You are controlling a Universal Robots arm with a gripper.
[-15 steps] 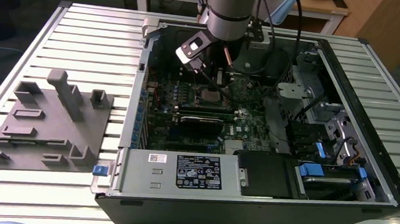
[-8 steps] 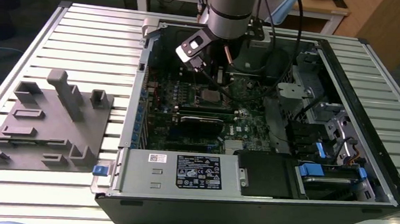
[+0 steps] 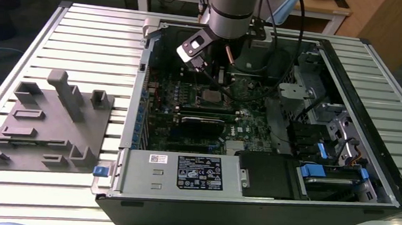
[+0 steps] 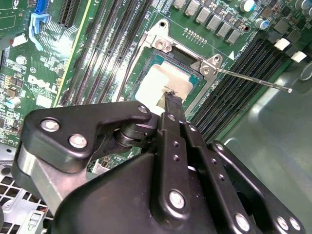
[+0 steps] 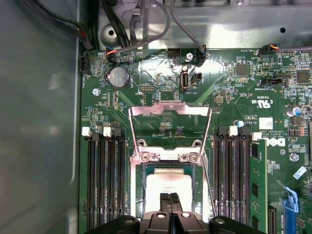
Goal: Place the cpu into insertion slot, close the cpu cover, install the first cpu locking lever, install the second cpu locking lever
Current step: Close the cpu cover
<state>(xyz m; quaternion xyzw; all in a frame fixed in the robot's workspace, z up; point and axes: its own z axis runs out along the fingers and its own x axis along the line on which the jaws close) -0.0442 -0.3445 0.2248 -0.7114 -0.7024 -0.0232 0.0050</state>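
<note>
in the exterior view a grey fixture tray (image 3: 45,117) lies on the slatted table (image 3: 86,30) at the exterior view's left. just beside it, towards the right, stands the open computer case (image 3: 180,206). the arm reaches down into the case, its gripper (image 3: 213,92) over the green board.

the first wrist view gives the pincer's state: the two narrow fingers (image 5: 165,201) are pressed together with nothing between them, and the gripper (image 5: 169,197) has its tips on or just above the top of the cpu (image 5: 158,183); contact cannot be told. the cpu sits flat inside the insertion slot (image 5: 138,187). the cpu cover (image 5: 169,110) is swung open, lying back beyond the slot's hinge side. a thin locking lever (image 5: 208,180) runs along one side of the slot.

the second wrist view shows the gripper (image 4: 170,100) from the side, its tip at the edge of the pale cpu (image 4: 156,83), and the locking lever (image 4: 253,80) sticking out free over the memory slots (image 4: 234,92).
</note>
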